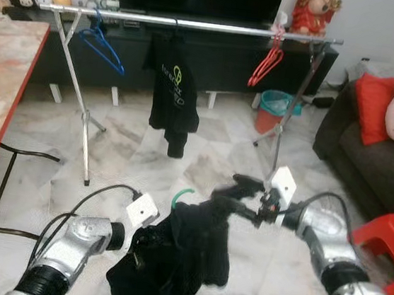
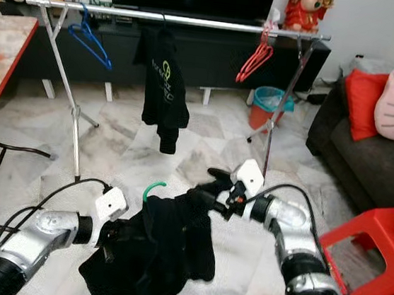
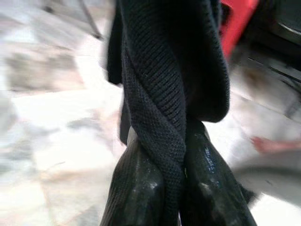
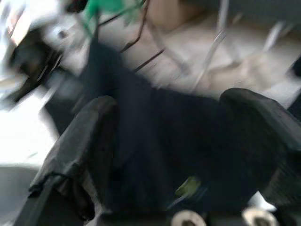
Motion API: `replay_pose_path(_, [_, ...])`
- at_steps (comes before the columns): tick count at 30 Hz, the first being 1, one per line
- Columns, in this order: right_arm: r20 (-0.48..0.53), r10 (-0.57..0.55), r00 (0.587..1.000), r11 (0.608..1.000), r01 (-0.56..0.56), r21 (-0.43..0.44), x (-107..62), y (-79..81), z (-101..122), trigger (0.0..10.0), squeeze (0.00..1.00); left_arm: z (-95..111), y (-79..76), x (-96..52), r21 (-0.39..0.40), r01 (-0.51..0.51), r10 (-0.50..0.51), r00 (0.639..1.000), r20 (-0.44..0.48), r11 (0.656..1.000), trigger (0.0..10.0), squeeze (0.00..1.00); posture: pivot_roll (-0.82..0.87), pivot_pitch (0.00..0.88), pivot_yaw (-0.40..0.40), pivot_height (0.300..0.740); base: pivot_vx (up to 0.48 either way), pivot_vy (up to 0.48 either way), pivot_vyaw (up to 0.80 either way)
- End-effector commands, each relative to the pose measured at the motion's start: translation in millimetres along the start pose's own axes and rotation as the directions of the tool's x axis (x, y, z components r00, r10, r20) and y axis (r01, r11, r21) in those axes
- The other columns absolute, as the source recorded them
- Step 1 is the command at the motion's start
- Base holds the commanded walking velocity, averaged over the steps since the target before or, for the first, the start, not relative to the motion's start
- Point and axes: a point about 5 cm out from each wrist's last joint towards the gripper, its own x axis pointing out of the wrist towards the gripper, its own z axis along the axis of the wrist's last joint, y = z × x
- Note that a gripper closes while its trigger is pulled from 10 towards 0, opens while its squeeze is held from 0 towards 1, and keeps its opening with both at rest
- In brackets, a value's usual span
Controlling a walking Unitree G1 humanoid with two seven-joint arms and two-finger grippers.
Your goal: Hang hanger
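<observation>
A: Where's the hanger?
B: The green hanger (image 1: 183, 194) sits inside the black garment (image 1: 177, 259), hook poking up between both arms. The left gripper (image 3: 176, 188) is pinched on twisted fabric.
A: And the right?
B: The right gripper (image 1: 238, 195) is open at the garment's shoulder, nearer the hook. The rail (image 1: 197, 25) lies far ahead, running left to right.

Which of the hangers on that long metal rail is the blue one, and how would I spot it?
Find the long silver clothes rail standing before the dark television cabinet. The blue plastic hanger hangs near the rail's left end, beside the slanted leg. It is tilted and bare, unlike the black shirt hanging mid-rail and the red hangers near the right end.
</observation>
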Motion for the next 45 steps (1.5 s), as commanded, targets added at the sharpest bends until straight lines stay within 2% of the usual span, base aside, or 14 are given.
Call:
replay_pose_path(1, [-0.028,0.002,1.000,1.000,-0.003,-0.015,-2.2,2.2,-4.9,10.0,0.00,17.3,7.9,-1.8,0.012,-0.049,0.048,0.995,0.087,0.999,10.0,0.00,0.04,0.000,-0.087,0.740,0.000,0.000,0.00])
replay_pose_path(5, [-0.019,-0.072,0.997,0.997,0.072,0.001,-4.4,-1.1,-8.0,10.0,0.00,20.0,12.5,-4.0,0.011,-0.106,0.104,0.987,0.119,0.994,10.0,0.00,0.04,0.000,-0.084,0.740,0.000,0.000,0.00])
replay_pose_path(7, [0.010,-0.401,0.916,0.916,0.400,0.017,-9.7,-19.6,-7.1,10.0,0.00,20.2,23.0,-5.9,-0.034,-0.260,0.262,0.951,0.166,0.965,10.0,0.00,0.04,0.000,-0.079,0.740,0.000,0.000,0.00])
replay_pose_path(11, [-0.020,-0.634,0.773,0.770,0.633,0.078,-15.3,-24.9,-20.6,10.0,0.00,11.3,25.4,-4.6,-0.091,-0.380,0.390,0.906,0.163,0.921,10.0,0.00,0.05,0.000,-0.077,0.740,0.000,0.000,0.00])
replay_pose_path(12, [-0.020,-0.634,0.773,0.770,0.633,0.078,-15.3,-24.9,-20.6,10.0,0.00,11.3,25.4,-4.6,-0.091,-0.380,0.390,0.906,0.163,0.921,10.0,0.00,0.05,0.000,-0.077,0.740,0.000,0.000,0.00])
replay_pose_path(13, [-0.076,-0.729,0.681,0.664,0.729,0.167,-17.4,-20.2,-38.3,10.0,0.00,-0.3,28.0,-4.8,-0.150,-0.481,0.499,0.858,0.123,0.864,10.0,0.00,0.06,0.000,-0.075,0.740,0.000,0.000,0.00])
replay_pose_path(14, [-0.076,-0.729,0.681,0.664,0.729,0.167,-17.4,-20.2,-38.3,10.0,0.00,-0.3,28.0,-4.8,-0.150,-0.481,0.499,0.858,0.123,0.864,10.0,0.00,0.06,0.000,-0.075,0.740,0.000,0.000,0.00])
replay_pose_path(15, [-0.111,-0.775,0.623,0.588,0.774,0.235,-18.4,-15.2,-50.3,10.0,0.00,-9.4,29.0,-6.3,-0.193,-0.536,0.559,0.824,0.090,0.822,10.0,0.00,0.05,0.000,-0.071,0.740,0.000,0.000,0.00])
replay_pose_path(18, [-0.174,-0.819,0.547,0.483,0.820,0.307,-18.7,-3.8,-69.6,10.0,0.00,-22.0,30.1,-7.7,-0.256,-0.608,0.635,0.772,0.034,0.752,10.0,0.00,0.05,0.000,-0.062,0.740,0.000,0.000,0.00])
replay_pose_path(24, [-0.298,-0.837,0.459,0.351,0.868,0.352,-22.5,14.3,-97.6,10.0,0.00,-32.9,28.4,-7.6,-0.285,-0.667,0.695,0.719,-0.002,0.688,10.0,0.00,0.05,0.000,-0.050,0.740,0.000,0.000,0.00])
replay_pose_path(26, [-0.349,-0.834,0.427,0.305,0.885,0.353,-26.1,22.6,-109.3,10.0,0.00,-41.3,31.5,-11.8,-0.329,-0.714,0.747,0.664,-0.040,0.618,10.0,0.00,0.05,0.000,-0.047,0.740,0.000,0.000,0.00])
replay_pose_path(31, [-0.436,-0.792,0.427,0.307,0.896,0.320,-30.5,42.9,-131.6,10.0,0.00,-61.8,29.3,-18.6,-0.275,-0.753,0.756,0.643,-0.119,0.597,10.0,0.00,0.02,0.000,-0.037,0.740,0.000,0.000,0.00])
replay_pose_path(33, [-0.457,-0.790,0.409,0.274,0.902,0.335,-39.1,47.5,-139.0,10.0,0.00,-63.1,28.5,-17.3,-0.266,-0.755,0.754,0.644,-0.130,0.599,10.0,0.00,0.02,0.000,-0.038,0.740,0.000,0.000,0.00])
replay_pose_path(45, [-0.512,-0.760,0.400,0.286,0.913,0.290,-57.7,53.5,-151.0,10.0,0.00,-59.8,29.3,-10.6,-0.276,-0.757,0.757,0.640,-0.131,0.592,10.0,0.00,0.00,0.000,-0.035,0.740,0.000,-0.309,0.00])
